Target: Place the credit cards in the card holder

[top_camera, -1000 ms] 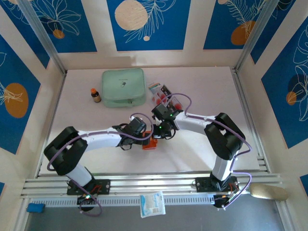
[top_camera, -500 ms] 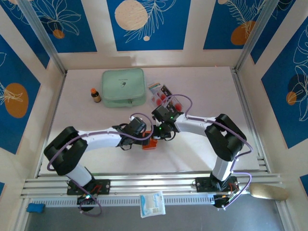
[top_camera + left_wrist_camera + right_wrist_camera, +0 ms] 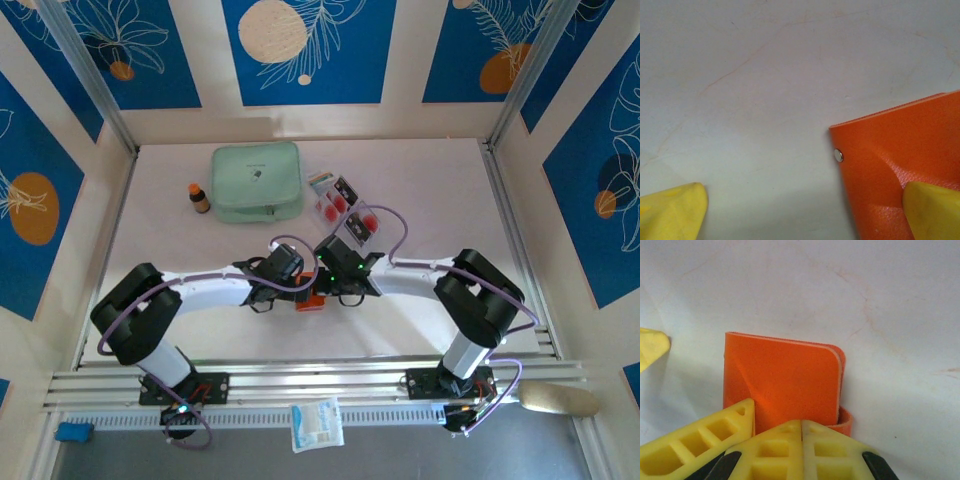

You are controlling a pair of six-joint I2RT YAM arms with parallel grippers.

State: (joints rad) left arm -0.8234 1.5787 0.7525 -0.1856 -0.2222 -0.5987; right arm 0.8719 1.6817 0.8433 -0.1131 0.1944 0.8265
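**Card holder folded on the table, cards not yet loaded: opening step in hand**

The small orange-red folding card holder is lying on the white table, between the two wrists. It is presenting as folded: the right wrist view is showing the plain cover with a second layer peeking out under one corner, and no clear sleeve is showing. The white-and-black credit cards with red circles are lying in a loose cluster farther back, well apart from the card holder and near the mint-green zip pouch.

The left gripper is standing wide and carrying nothing. One yellow fingertip is sitting over a corner of the cover, though contact cannot be confirmed, and the other is sitting over bare table. The right gripper is closed tight, its fingers meeting at the near edge of the card holder. Whether a thin flap is pinched between them I cannot tell.

Judgement: the step in hand is opening the card holder. To do it well, the left fingertip should be pressing the lower leaf flat while the right gripper is lifting the upper leaf slowly, swinging it about the fold rather than dragging it. The card holder is light and the table looks smooth, so sliding is the main risk. The metal snap stud may need releasing first
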